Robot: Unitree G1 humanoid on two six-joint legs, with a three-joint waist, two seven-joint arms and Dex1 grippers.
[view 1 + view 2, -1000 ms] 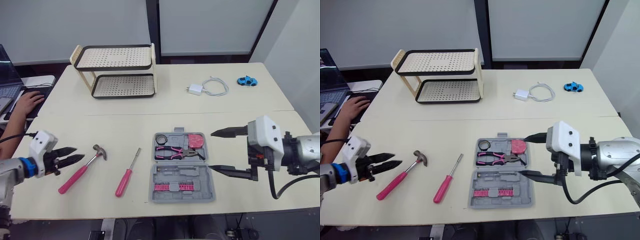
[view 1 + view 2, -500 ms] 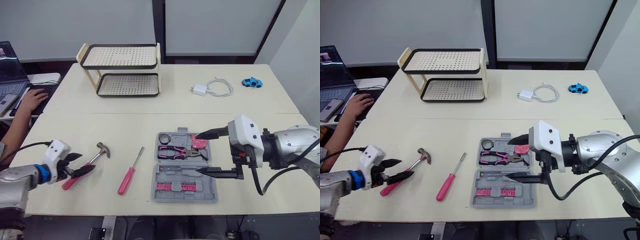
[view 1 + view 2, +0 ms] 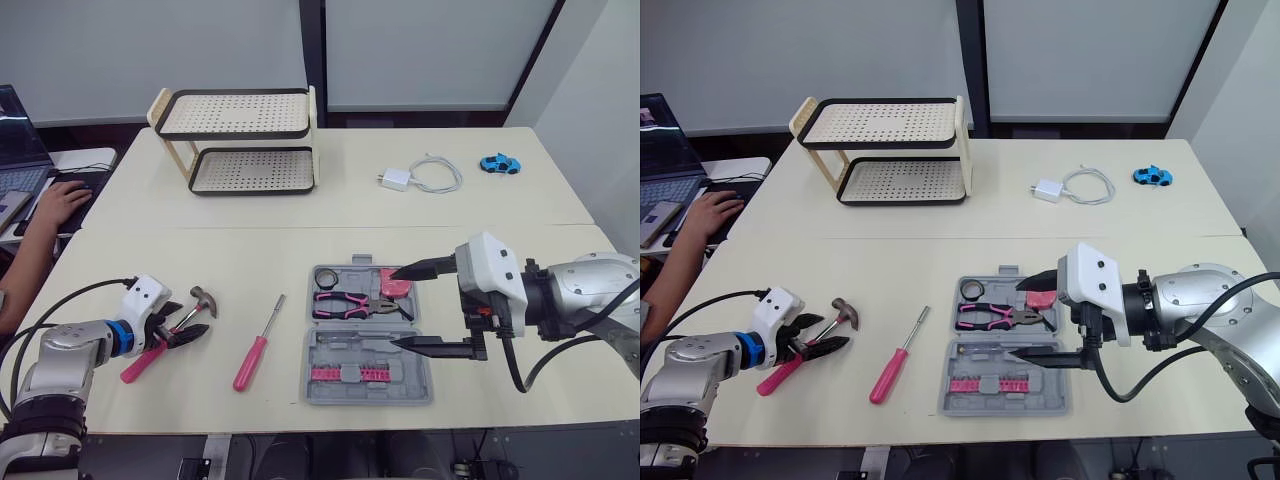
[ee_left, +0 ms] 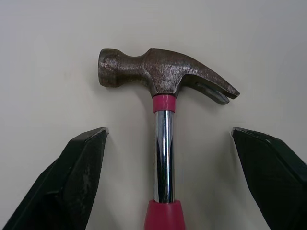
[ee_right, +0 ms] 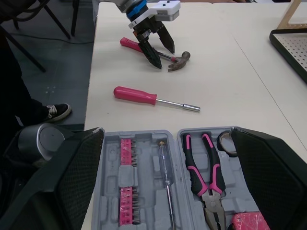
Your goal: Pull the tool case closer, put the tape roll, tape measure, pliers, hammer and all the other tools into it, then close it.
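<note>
Moving in since a second ago: left gripper (image 3: 830, 332) no longer off to the side, now sitting right over the rusty steel hammer with the pink grip (image 4: 163, 81). Keeping its two black fingers apart, one on each side of the shiny shaft, not touching it yet. Lying flat on the cream table (image 3: 250, 250) near the front left edge, that hammer, head pointing away and to the right. Working on the hammer step, by the look of it. Needing next to squeeze shut on the shaft, lift, and carry across to the case. Staying low with that arm, wrist close to the table.

Lying just to the right of that, all alone, a pink-handled screwdriver (image 3: 255, 350), not yet packed. Sitting open beside it, the grey plastic tool case (image 3: 410, 385), already close to the front edge. Already holding the pink-and-black pliers (image 3: 350, 303), the black tape roll (image 3: 325, 277) and the pink-red tape measure (image 3: 393, 283) in its back half. Hanging over the right side of the case, the right gripper (image 3: 394, 308), fingers spread wide, holding nothing. Reaching in sideways with that arm, further in than a second ago.

Standing far back: a cream two-shelf rack (image 3: 245, 130), a white charger with its cord (image 3: 392, 179), a small blue toy car (image 3: 495, 162). Resting at the far left, a person's hand (image 3: 62, 200).
</note>
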